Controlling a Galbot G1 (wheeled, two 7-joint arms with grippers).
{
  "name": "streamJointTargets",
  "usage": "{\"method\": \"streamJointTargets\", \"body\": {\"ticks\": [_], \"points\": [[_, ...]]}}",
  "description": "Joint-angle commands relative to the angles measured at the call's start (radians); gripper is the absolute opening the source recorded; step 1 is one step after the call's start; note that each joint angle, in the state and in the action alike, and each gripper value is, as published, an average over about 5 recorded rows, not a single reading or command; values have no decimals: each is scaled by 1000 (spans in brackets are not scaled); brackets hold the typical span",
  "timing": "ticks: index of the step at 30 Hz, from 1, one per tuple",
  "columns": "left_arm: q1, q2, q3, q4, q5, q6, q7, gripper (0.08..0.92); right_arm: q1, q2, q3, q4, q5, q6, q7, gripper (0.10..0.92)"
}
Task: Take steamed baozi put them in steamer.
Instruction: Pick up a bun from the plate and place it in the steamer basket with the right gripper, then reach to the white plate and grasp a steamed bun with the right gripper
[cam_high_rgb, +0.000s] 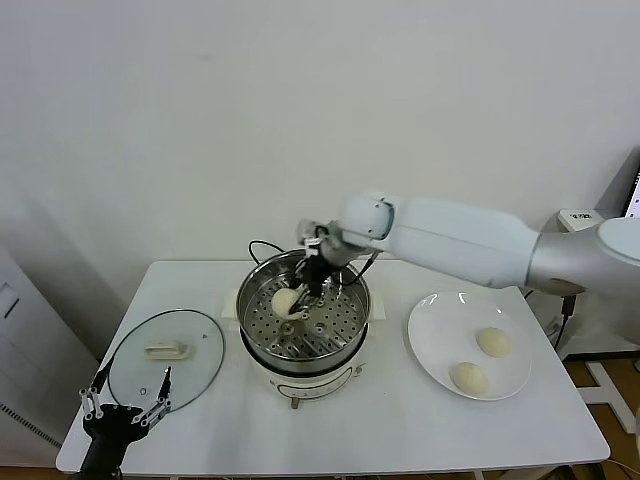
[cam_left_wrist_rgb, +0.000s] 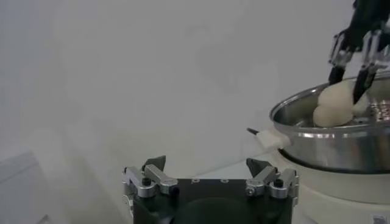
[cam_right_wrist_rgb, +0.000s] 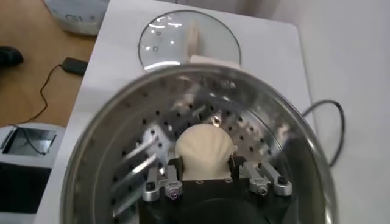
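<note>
Starting at the left, the left gripper is hanging idle off the front-left corner of the white table, its jaws spread wide and holding nothing. Just beside it the glass lid is lying flat on the tabletop, parked out of the way so the pot stays open for loading.

Moving to the centre, the steamer is sitting on its white cooker base, and the right gripper is reaching down inside the basket. Its jaws are sitting partly open around one steamed baozi, fingers flanking the bun on both sides; the bun is still held above the perforated floor toward the basket's left side, so this looks like the set-down.

Over on the right, the white plate is holding two more baozi, well apart from the steamer and waiting their turn.

Behind it all, a plain pale wall is closing off the room.
</note>
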Motion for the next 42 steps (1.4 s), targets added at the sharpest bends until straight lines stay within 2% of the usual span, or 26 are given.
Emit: {"method": "streamJointTargets", "body": {"ticks": [1,6,16,19,24,27,31,37,42], "points": [[2,-12,-1,1,-1,-1,-1,823,-61,80,3,-16,16,-48,121,485],[4,-12,0,4,-2,-2,-1,823,-79,82,7,-20,7,-60,155,512],[2,-11,2,1,0,-1,-1,823,-46,40,19,-1,2,-59,169,777],[3,-10,1,-1,-1,-2,-1,823,5,-11,30,19,6,-56,116,815],[4,-9,1,-1,-4,-4,-2,823,95,-146,68,12,-50,-13,-105,822],[1,-7,-3,-1,-12,-3,-2,823,144,-236,62,-25,-151,47,-261,823],[-4,-2,-10,-1,-21,-2,-2,823,171,-350,22,-62,-285,123,-396,823],[0,-1,-9,-1,-20,-4,-1,823,54,-522,59,-70,-532,231,-470,823],[1,-2,-5,-1,-13,-1,-1,823,-192,-619,202,-59,-668,295,-463,823]]}}
